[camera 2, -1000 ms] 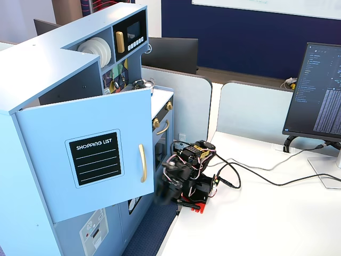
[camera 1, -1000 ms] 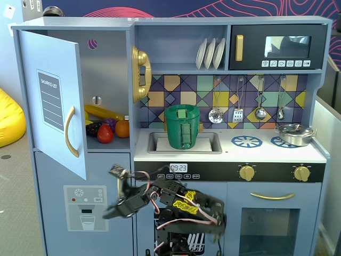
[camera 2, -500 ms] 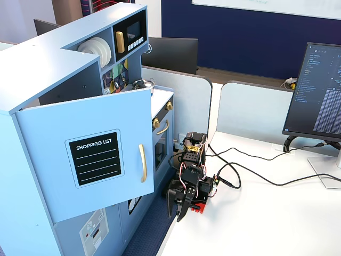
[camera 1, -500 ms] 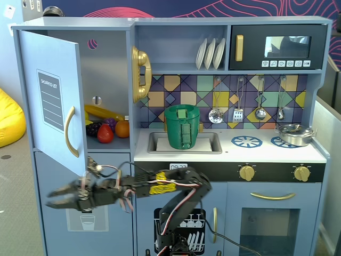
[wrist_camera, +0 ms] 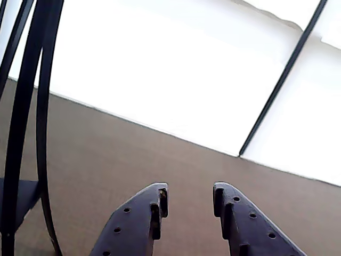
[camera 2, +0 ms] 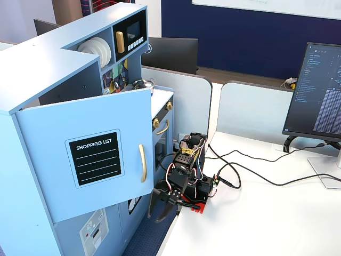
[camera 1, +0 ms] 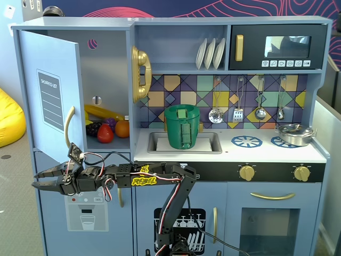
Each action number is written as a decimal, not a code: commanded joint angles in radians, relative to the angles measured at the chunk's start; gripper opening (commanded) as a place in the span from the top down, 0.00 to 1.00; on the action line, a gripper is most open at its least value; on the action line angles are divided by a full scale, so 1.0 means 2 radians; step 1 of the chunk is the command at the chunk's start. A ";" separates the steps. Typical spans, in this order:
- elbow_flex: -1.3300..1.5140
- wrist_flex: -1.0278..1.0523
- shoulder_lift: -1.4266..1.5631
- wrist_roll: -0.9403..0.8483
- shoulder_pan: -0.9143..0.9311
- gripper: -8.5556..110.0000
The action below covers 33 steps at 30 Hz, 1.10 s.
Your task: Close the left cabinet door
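The left cabinet door point(camera 1: 50, 93) stood open beyond the counter's point(camera 1: 229, 153) left edge. The gripper point(camera 1: 36, 180), jaws narrowly apart and empty, hung below it. The rigid, light panel likely needs a push near its gold handle point(camera 2: 142, 162).

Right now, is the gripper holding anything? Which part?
Nothing is held. The black two-finger gripper is open with only floor between its fingers, below the open light-blue wooden cabinet door, clear of its curved gold handle.
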 commanded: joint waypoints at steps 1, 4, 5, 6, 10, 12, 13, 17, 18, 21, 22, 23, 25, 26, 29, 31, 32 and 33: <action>-0.024 0.004 0.020 -0.006 0.031 0.93; -0.008 0.005 0.033 -0.008 0.047 0.93; -0.004 0.005 0.038 -0.008 0.053 0.93; -0.001 0.006 0.042 -0.008 0.060 0.93; 0.012 0.015 0.063 -0.014 0.087 0.93; 0.019 0.023 0.075 -0.015 0.108 0.93; 0.022 0.025 0.081 -0.017 0.121 0.93; 0.030 0.031 0.094 -0.022 0.187 0.93; 0.031 0.031 0.097 -0.023 0.205 0.93; 0.030 0.031 0.103 -0.026 0.252 0.93; 0.030 0.030 0.104 -0.028 0.266 0.93; 0.029 0.029 0.106 -0.031 0.281 0.93; 0.029 0.028 0.106 -0.038 0.310 0.93; 0.028 0.025 0.106 -0.038 0.322 0.93; 0.025 0.021 0.104 -0.048 0.350 0.93; 0.022 0.018 0.104 -0.050 0.362 0.93; 0.021 0.018 0.103 -0.051 0.367 0.93; 0.021 0.018 0.102 -0.051 0.372 0.93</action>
